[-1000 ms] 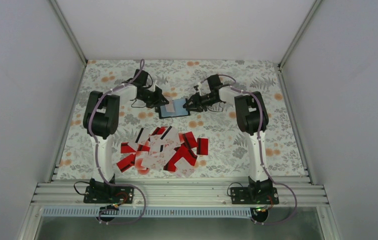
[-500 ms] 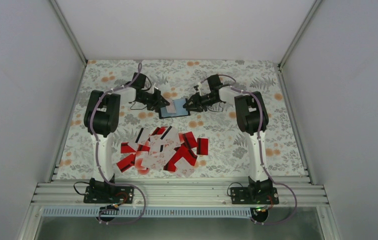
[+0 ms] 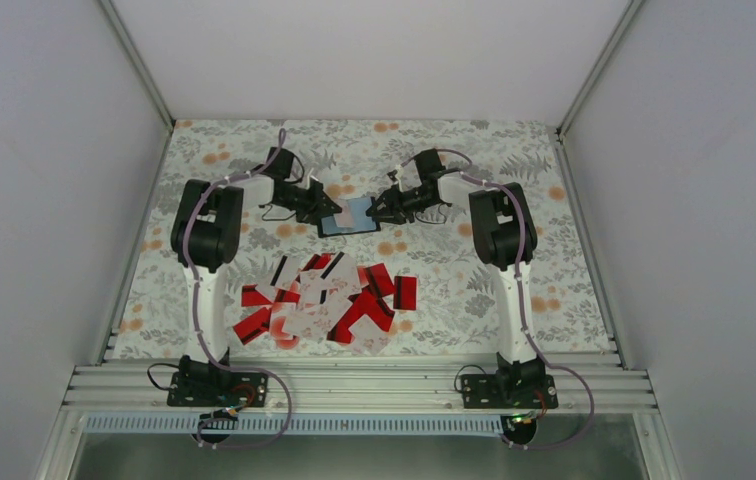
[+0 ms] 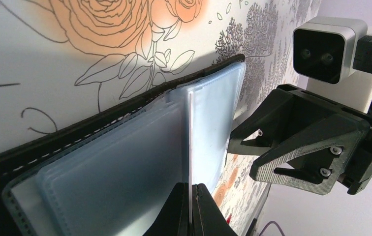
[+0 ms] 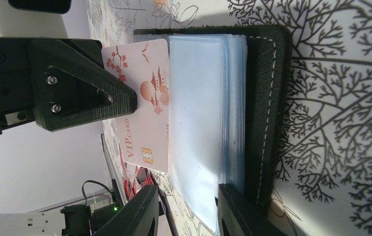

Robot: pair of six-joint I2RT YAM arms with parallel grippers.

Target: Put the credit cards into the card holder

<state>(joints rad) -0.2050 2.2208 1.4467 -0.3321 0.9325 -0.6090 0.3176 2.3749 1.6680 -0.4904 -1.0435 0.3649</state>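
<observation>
The card holder (image 3: 350,218) lies open on the flowered cloth at the back, black cover (image 5: 263,98) down and pale blue sleeves (image 4: 125,162) up. My left gripper (image 4: 191,209) is shut on a pale pink credit card (image 5: 144,108) marked VIP, its far edge against the sleeves at the holder's left side. Seen edge-on, the card (image 4: 190,142) stands upright among them. My right gripper (image 5: 186,214) is at the holder's right side, jaws apart around a loose sleeve without pinching it. Several red and white credit cards (image 3: 324,300) lie heaped nearer the arm bases.
The two grippers (image 3: 326,207) (image 3: 376,210) face each other closely across the holder. White walls close in the cloth on three sides. An aluminium rail (image 3: 354,385) with both arm bases runs along the near edge.
My left gripper has edged slightly toward the holder with the card. The right arm and the holder have not moved.
</observation>
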